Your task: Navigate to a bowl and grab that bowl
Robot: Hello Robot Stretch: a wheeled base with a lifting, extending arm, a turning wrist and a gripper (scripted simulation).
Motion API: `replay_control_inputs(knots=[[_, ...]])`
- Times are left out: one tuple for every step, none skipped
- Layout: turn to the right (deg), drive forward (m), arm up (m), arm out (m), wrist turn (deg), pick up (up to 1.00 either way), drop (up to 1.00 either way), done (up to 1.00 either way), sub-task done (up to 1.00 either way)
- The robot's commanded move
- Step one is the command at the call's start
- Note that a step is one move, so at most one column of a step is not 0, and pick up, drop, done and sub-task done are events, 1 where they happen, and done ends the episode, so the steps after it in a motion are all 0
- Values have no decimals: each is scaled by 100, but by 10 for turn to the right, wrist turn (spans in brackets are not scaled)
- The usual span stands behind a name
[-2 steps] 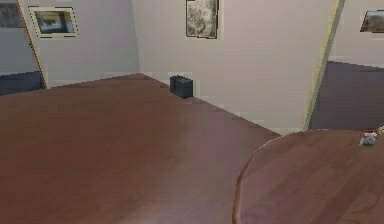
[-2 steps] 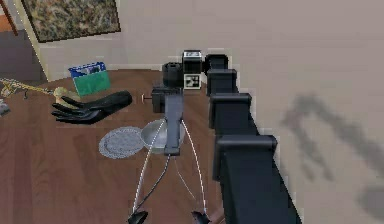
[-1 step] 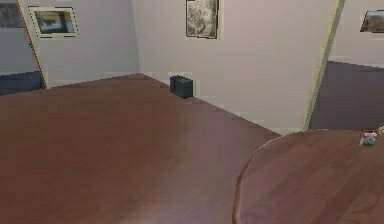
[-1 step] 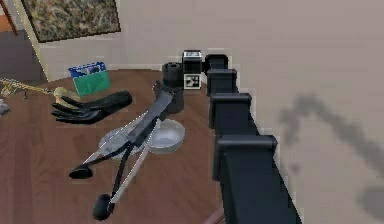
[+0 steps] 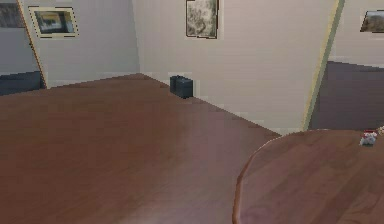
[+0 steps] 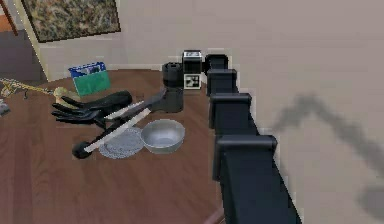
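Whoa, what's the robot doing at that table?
The robot's arm reaches out over a wooden table. Its gripper is near a grey bowl that sits beside a plate; I can't tell whether it holds anything. A green box stands farther back.

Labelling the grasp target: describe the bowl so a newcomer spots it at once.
On the brown wooden table in the arm side view, look just left of the dark arm bar. The bowl is the grey round one with a deep hollow; the paler plate beside it on the left lies flat.
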Motion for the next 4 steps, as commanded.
replay_control_inputs(knots=[[0, 0, 0, 0, 450, 0, 0, 0, 0], [0, 0, 0, 0, 270, 0, 0, 0, 0], [0, 0, -20, 0, 0, 0, 0, 0, 0], [0, 0, 0, 0, 0, 100, 0, 0, 0]])
